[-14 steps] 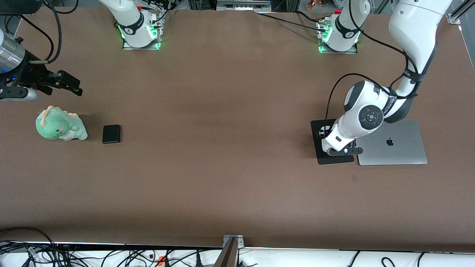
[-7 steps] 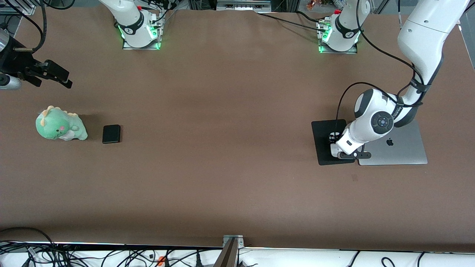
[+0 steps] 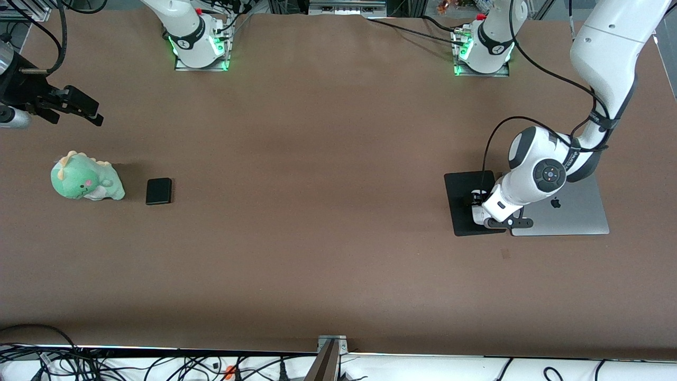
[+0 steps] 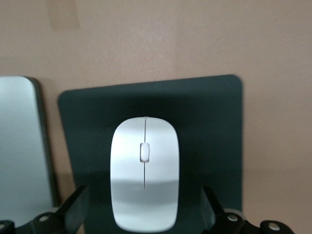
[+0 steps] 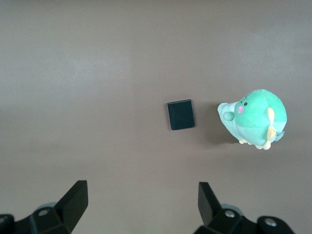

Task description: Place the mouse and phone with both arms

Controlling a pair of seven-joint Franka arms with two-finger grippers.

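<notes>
The white mouse (image 4: pixel 145 170) lies on the black mat (image 4: pixel 209 126), seen in the left wrist view. My left gripper (image 4: pixel 144 204) is open and low over it, one finger on each side with a gap to the mouse. In the front view the left gripper (image 3: pixel 478 203) is over the mat (image 3: pixel 460 206) and its wrist hides part of the mouse. The black phone (image 3: pixel 158 191) lies flat near the right arm's end of the table and also shows in the right wrist view (image 5: pixel 181 114). My right gripper (image 3: pixel 87 111) (image 5: pixel 141 192) is open and empty, up in the air above the table.
A green plush dinosaur (image 3: pixel 84 182) (image 5: pixel 253 118) sits beside the phone, toward the right arm's end. A closed silver laptop (image 3: pixel 566 211) (image 4: pixel 22 146) lies against the mat, toward the left arm's end. Cables hang along the table edge nearest the front camera.
My left arm has shifted toward the laptop side of the mat with its gripper lower. My right gripper drew back toward the table's end a second ago and has since held still.
</notes>
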